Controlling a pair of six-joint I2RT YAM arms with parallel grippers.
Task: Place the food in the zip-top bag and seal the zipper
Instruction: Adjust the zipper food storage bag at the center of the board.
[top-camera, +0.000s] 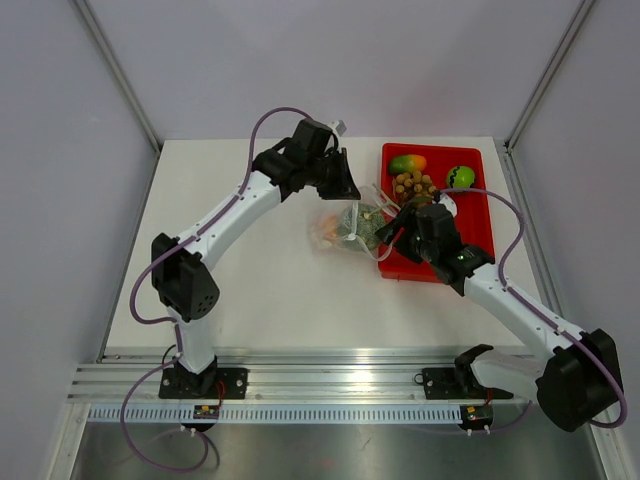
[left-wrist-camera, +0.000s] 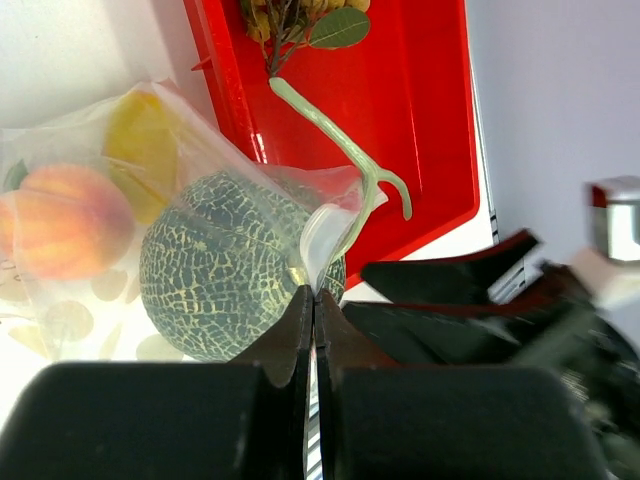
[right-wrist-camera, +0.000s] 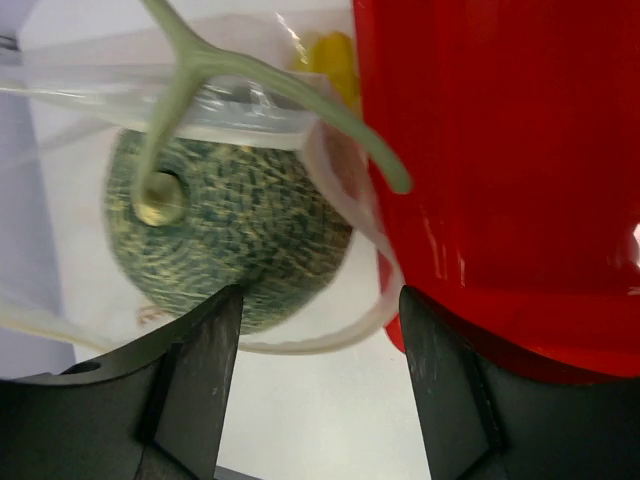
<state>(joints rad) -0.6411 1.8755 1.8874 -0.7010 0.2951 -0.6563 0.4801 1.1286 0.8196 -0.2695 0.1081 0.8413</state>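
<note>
The clear zip-top bag (top-camera: 340, 228) lies on the table just left of the red tray. It holds the orange-peach fruit (left-wrist-camera: 62, 222) and the yellow piece (left-wrist-camera: 140, 135). The netted melon (left-wrist-camera: 225, 268) sits in the bag's mouth, its long green stem (left-wrist-camera: 340, 140) reaching over the tray. My left gripper (left-wrist-camera: 313, 297) is shut on the mouth's edge by the whitish zipper (right-wrist-camera: 330, 335). My right gripper (right-wrist-camera: 320, 370) is open just right of the melon (right-wrist-camera: 230, 230), with nothing between its fingers. The longan cluster (top-camera: 413, 187), mango (top-camera: 407, 163) and small watermelon (top-camera: 460, 177) lie in the tray.
The red tray (top-camera: 470, 215) stands at the right back, with its near left corner against the bag and under my right gripper (top-camera: 397, 232). Grey walls enclose the white table on three sides.
</note>
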